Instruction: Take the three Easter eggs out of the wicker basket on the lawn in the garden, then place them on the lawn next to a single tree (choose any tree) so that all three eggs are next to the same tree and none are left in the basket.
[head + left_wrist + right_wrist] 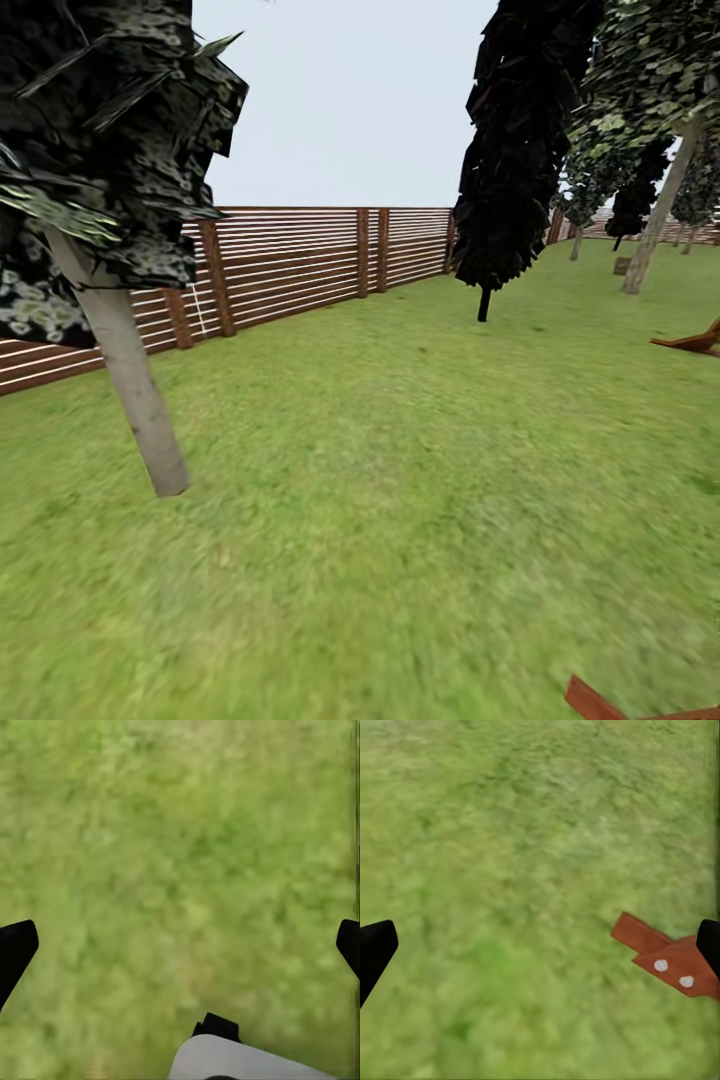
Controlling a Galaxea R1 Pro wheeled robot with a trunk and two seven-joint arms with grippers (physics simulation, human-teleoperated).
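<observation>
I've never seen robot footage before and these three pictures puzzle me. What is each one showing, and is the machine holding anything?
These are simulator renders from a wheeled robot with two arms. The big picture is from its head camera: bright green lawn, a brown slatted wooden fence, a pale grey-brown leaning tree trunk and a dark-leaved thin-trunked tree. The other two come from cameras near each arm's pincer, looking down at grass. The black tips at the picture edges are the fingers of the left pincer and the right pincer, spread wide, holding nothing. The right one also sees a reddish-brown wooden piece with two white dots; what it belongs to I cannot tell.
</observation>
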